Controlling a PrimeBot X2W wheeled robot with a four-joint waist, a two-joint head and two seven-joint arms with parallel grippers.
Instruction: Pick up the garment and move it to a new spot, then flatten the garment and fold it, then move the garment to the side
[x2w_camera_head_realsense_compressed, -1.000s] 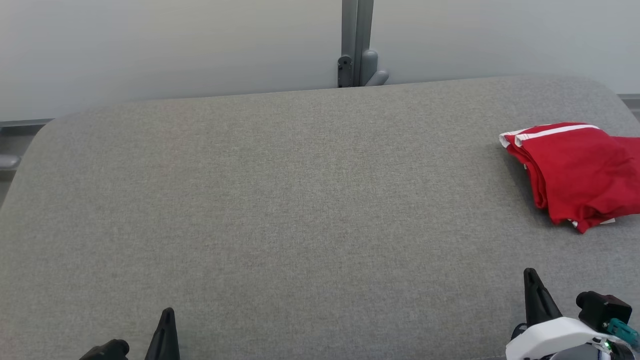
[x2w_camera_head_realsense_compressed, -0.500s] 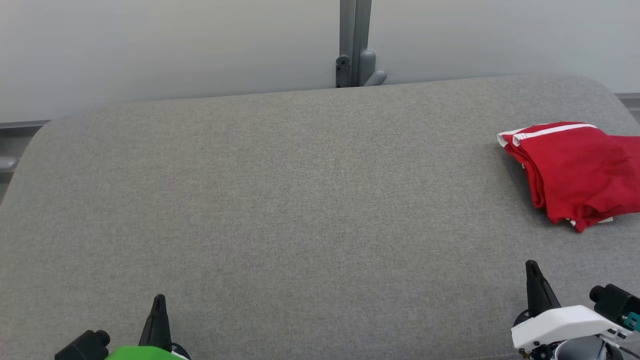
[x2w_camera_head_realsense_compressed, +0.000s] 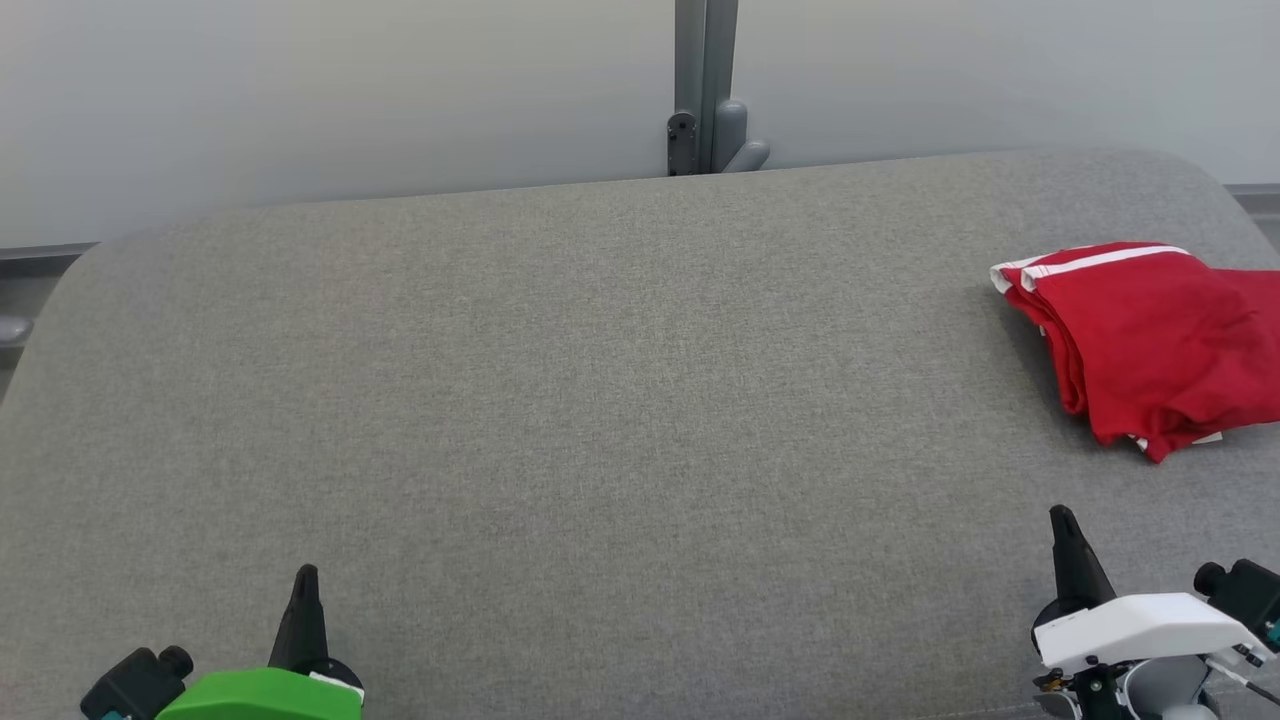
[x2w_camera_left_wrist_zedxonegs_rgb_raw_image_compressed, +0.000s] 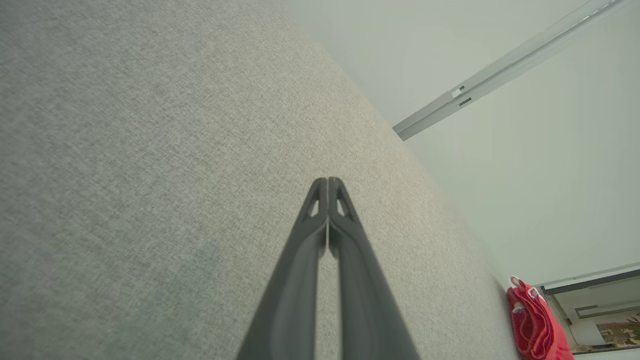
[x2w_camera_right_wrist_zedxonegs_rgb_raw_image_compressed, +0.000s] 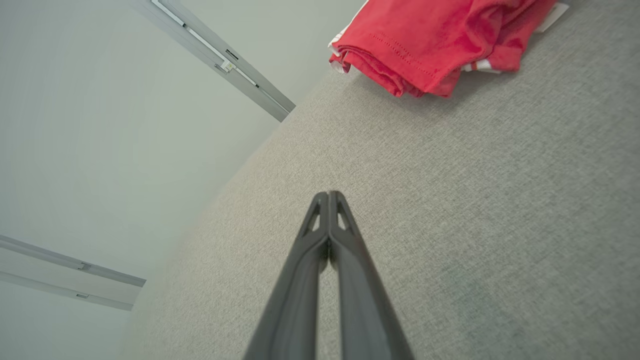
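A red garment (x2w_camera_head_realsense_compressed: 1150, 335) with white stripes lies folded at the right edge of the grey fabric table (x2w_camera_head_realsense_compressed: 600, 400). The same red garment (x2w_camera_right_wrist_zedxonegs_rgb_raw_image_compressed: 440, 40) sits at the top of the right wrist view, and as a sliver (x2w_camera_left_wrist_zedxonegs_rgb_raw_image_compressed: 535, 325) at the lower right of the left wrist view. My left gripper (x2w_camera_head_realsense_compressed: 303, 585) is at the lower left, shut and empty, tips touching (x2w_camera_left_wrist_zedxonegs_rgb_raw_image_compressed: 328, 182). Over the table's front right, my right gripper (x2w_camera_head_realsense_compressed: 1062, 525) is also shut with nothing in it (x2w_camera_right_wrist_zedxonegs_rgb_raw_image_compressed: 328, 196), well short of the garment.
A grey post with a bracket (x2w_camera_head_realsense_compressed: 705, 90) stands behind the table's far edge against a pale wall. The table's corners are rounded, and the garment runs past the right border of the head view.
Both grippers have risen a little in the head view, showing more of the green left wrist and white right wrist. The garment lies where it was.
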